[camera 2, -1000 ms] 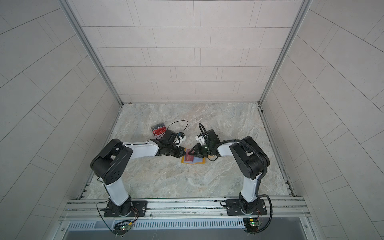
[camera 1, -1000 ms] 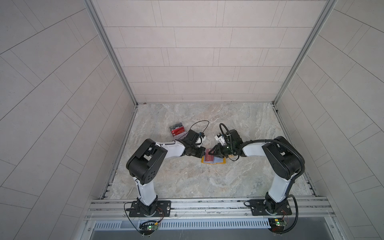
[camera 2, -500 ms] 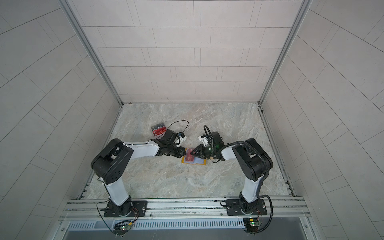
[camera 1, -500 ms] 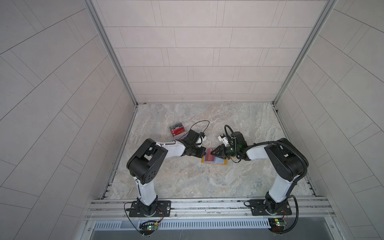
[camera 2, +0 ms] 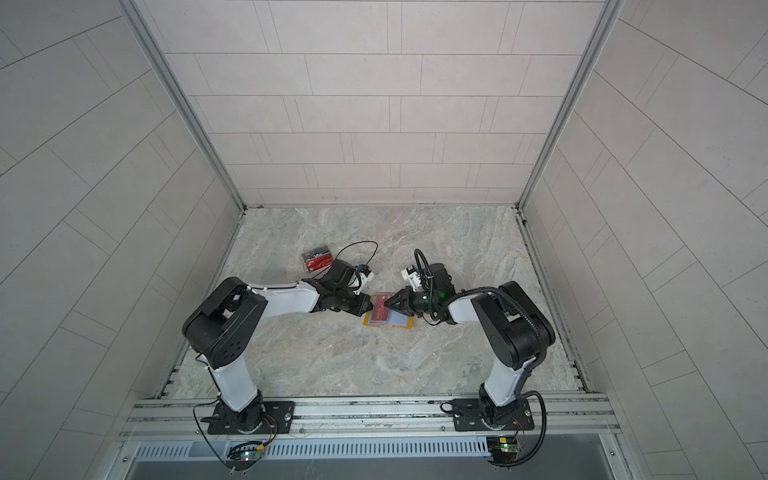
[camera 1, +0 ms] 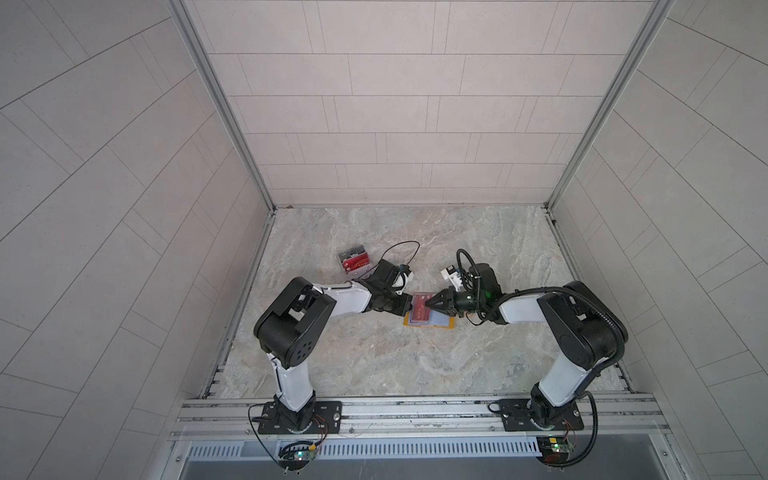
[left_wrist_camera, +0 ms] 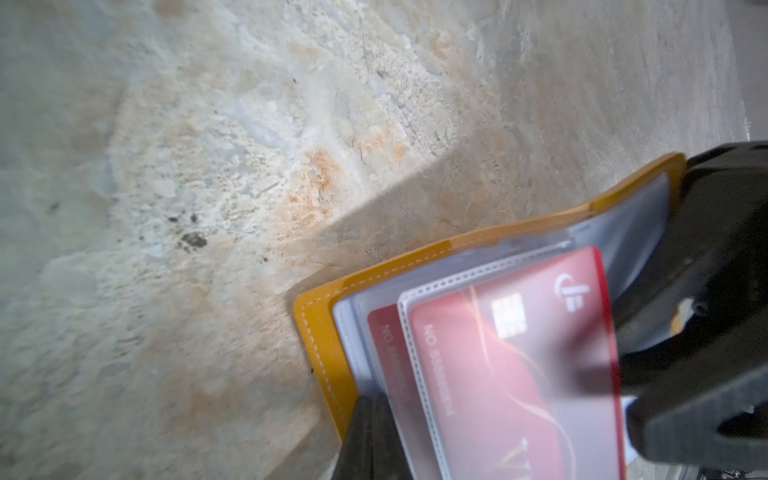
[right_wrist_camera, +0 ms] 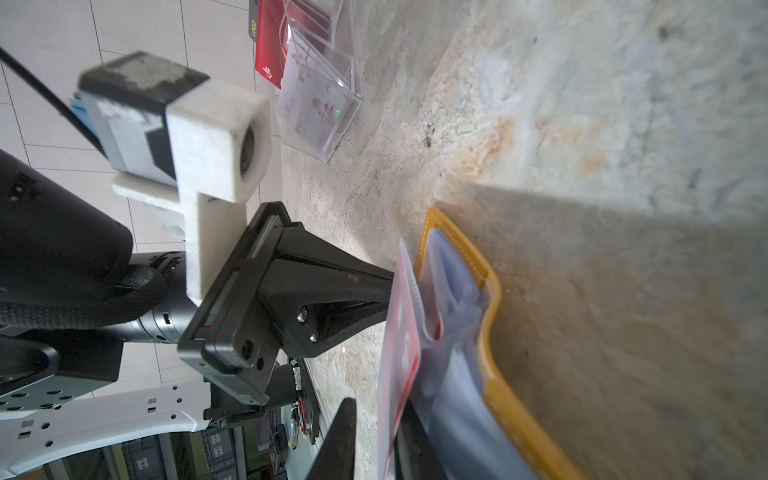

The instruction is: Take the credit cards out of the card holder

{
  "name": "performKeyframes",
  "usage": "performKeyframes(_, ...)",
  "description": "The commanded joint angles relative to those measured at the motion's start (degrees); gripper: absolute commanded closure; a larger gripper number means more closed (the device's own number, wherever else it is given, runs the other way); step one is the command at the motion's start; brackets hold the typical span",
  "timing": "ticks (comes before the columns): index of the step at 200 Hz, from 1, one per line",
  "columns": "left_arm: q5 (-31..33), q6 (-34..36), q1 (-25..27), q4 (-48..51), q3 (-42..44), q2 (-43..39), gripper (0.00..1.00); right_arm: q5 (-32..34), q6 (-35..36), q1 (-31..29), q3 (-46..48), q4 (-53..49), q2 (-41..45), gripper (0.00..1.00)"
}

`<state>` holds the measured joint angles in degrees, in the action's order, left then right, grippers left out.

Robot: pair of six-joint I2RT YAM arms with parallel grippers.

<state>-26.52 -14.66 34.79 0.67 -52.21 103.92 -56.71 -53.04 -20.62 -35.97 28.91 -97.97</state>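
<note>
Right wrist (camera 1: 478,297) swung right since earlier frame; right jaws part-open astride sleeve (left_wrist_camera: 415,353) holding red card (left_wrist_camera: 498,374), not clamped. Left jaws closed, tip at sleeve edge. Holder (left_wrist_camera: 324,345) open on surface (left_wrist_camera: 208,166). Pinch card alone, pull straight along sleeve, left pinning holder

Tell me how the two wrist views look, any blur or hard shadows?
Left wrist view: the red card is soft up close, the tabletop sharper mid-frame, a hard-edged shadow beside the card holder. Right wrist view: the holder's near end blurs, broad shadow beside it.
</note>
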Motion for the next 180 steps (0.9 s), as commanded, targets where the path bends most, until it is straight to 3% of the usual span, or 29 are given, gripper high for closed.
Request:
performKeyframes(1,2.49,0.86,1.1,7.06,1.67,3.45,0.97,-0.97,-0.14,0.49,0.15,1.12,2.5,0.8)
performKeyframes(89,2.61,0.94,1.07,7.31,1.67,3.14,0.96,-0.58,0.32,0.76,1.75,0.06,3.78,0.83)
performKeyframes(138,2.68,1.03,1.11,7.24,1.67,3.13,0.96,3.56,9.82,0.67,-2.67,-18.66,3.35,0.69)
performKeyframes(180,2.49,0.94,1.13,6.89,1.67,3.39,0.97,3.57,10.11,0.0,-3.31,-20.15,1.12,0.64)
